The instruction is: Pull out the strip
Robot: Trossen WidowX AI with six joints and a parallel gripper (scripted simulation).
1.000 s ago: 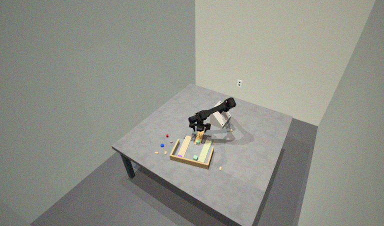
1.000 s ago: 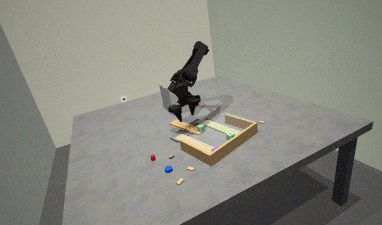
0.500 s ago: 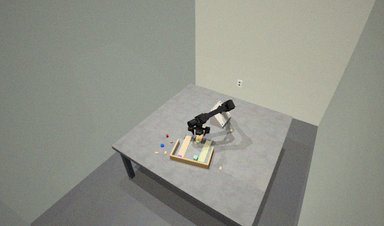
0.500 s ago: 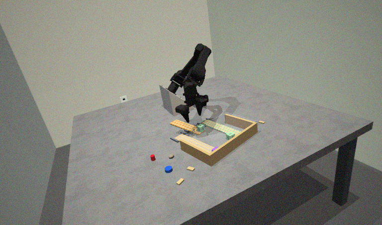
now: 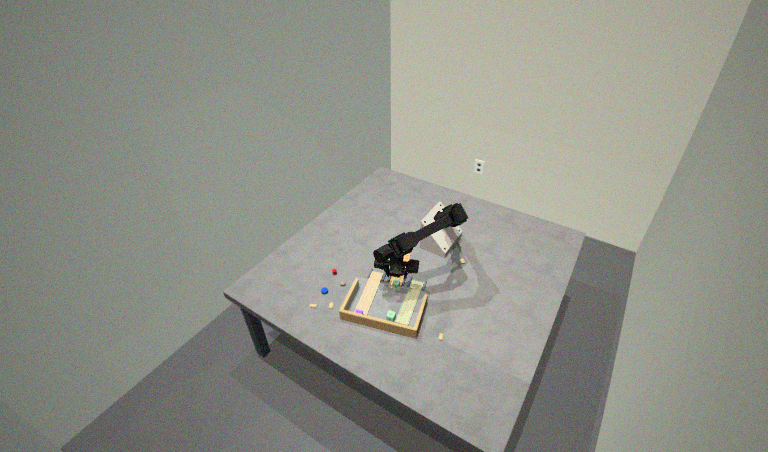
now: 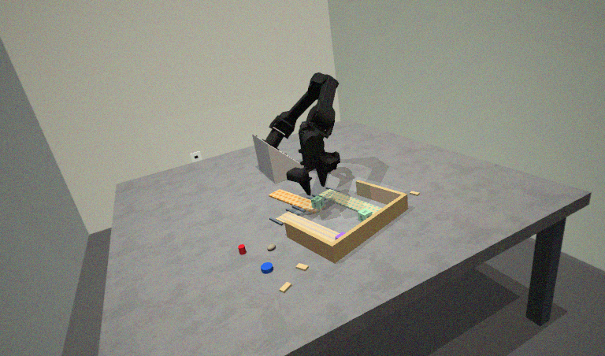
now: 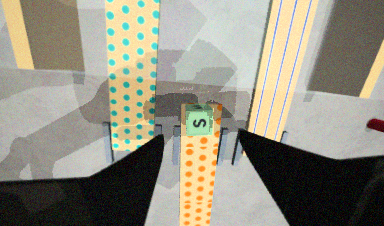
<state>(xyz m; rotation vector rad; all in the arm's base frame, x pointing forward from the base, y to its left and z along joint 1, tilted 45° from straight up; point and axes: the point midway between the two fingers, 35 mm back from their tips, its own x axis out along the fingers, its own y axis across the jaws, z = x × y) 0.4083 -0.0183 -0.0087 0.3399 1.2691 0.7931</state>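
Observation:
The green cube (image 5: 395, 283) (image 6: 317, 202) (image 7: 199, 122) with an S on top rests on the tray-side end of the orange-dotted strip (image 6: 290, 197) (image 7: 200, 176). That strip lies between short guide rails and reaches out toward the arm's base. My gripper (image 6: 316, 190) (image 7: 202, 137) is open and empty, above the cube, with one finger on each side of it in the wrist view. The turquoise-dotted strip (image 5: 410, 300) (image 6: 347, 199) (image 7: 132, 46) and the blue-striped strip (image 5: 370, 291) (image 6: 307, 225) (image 7: 287, 51) lie inside the tray.
The wooden tray (image 5: 379, 323) (image 6: 370, 227) has low walls. Another green cube (image 5: 391, 315) (image 6: 364, 214) and a purple piece (image 5: 359, 312) (image 6: 340, 235) are near its far wall. A red cylinder (image 5: 334, 271) (image 6: 241, 249), a blue disc (image 5: 324, 290) (image 6: 266, 268) and small wooden blocks lie outside.

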